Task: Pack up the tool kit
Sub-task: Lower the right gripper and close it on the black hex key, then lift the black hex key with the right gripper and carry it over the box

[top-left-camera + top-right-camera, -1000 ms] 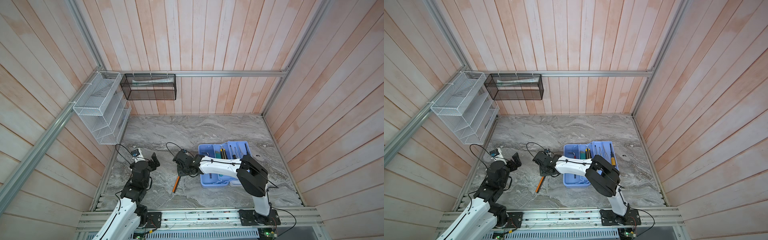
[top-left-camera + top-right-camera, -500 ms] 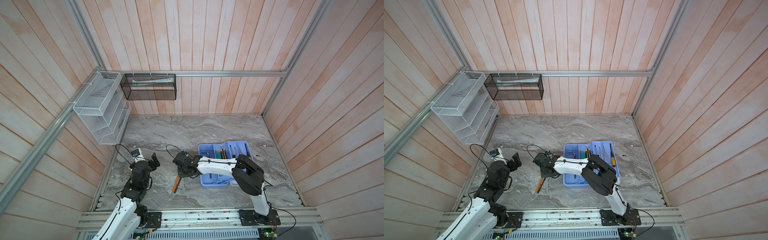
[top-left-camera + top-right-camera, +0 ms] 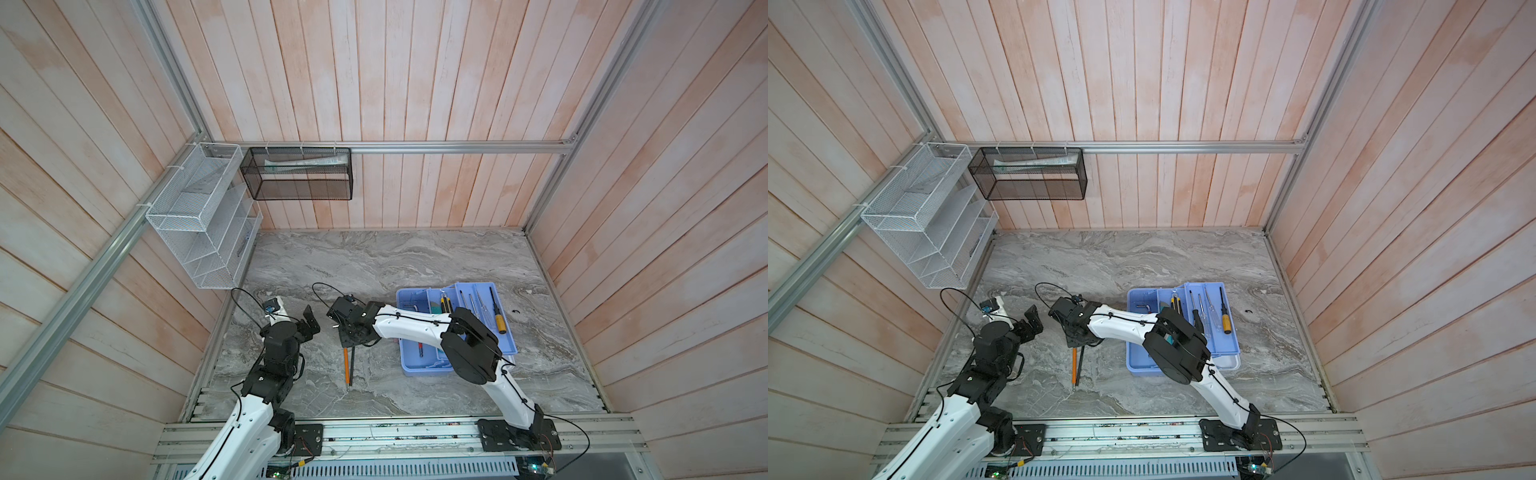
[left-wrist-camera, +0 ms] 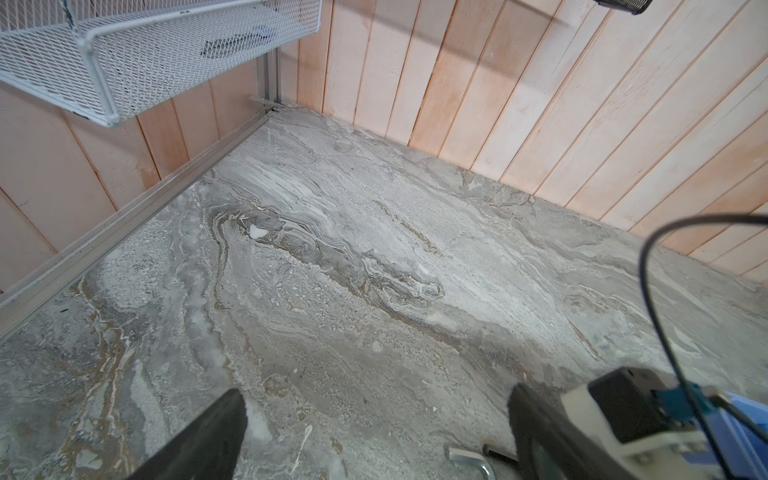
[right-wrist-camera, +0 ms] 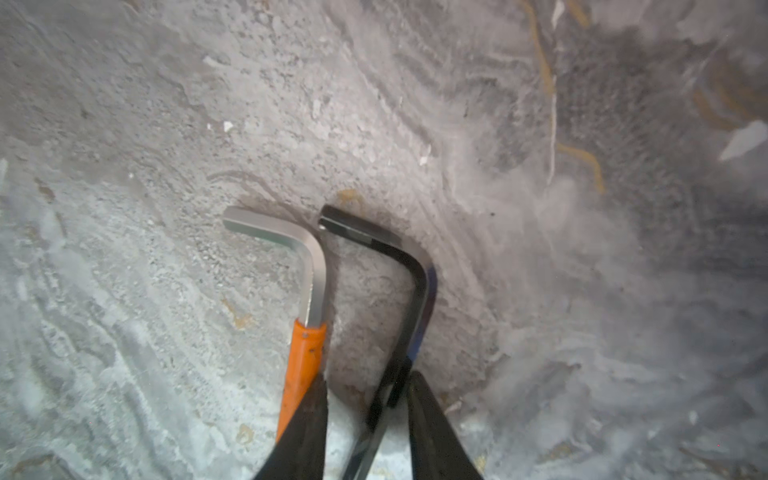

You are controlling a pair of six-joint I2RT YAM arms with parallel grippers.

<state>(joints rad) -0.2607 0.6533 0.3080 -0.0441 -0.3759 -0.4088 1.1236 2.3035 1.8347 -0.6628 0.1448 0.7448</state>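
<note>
The tool kit's light blue base [image 3: 417, 368] and its tray [image 3: 509, 338] lie at the right in both top views, with several screwdrivers in the tray, one yellow-handled [image 3: 501, 323]. Left of them, on the marble, an orange-sleeved silver hex key [image 5: 305, 353] and a black hex key [image 5: 417, 299] lie side by side. My right gripper [image 5: 368, 380] is down on them. Its fingers stand around the black key's shaft, with floor showing beside it, and the orange key lies outside one finger. My left gripper [image 3: 311, 321] hangs wide open just left of there, holding nothing.
A white wire basket [image 3: 199, 224] hangs on the left wall and a black mesh basket [image 3: 299, 174] on the back wall. A small black bit [image 3: 515, 311] lies right of the tray. The rail at the floor's edge runs close to the left of my left arm.
My right gripper has shifted a little to the left, and the two hex keys have swung from a slant to nearly straight towards the front. The left arm has not moved.
</note>
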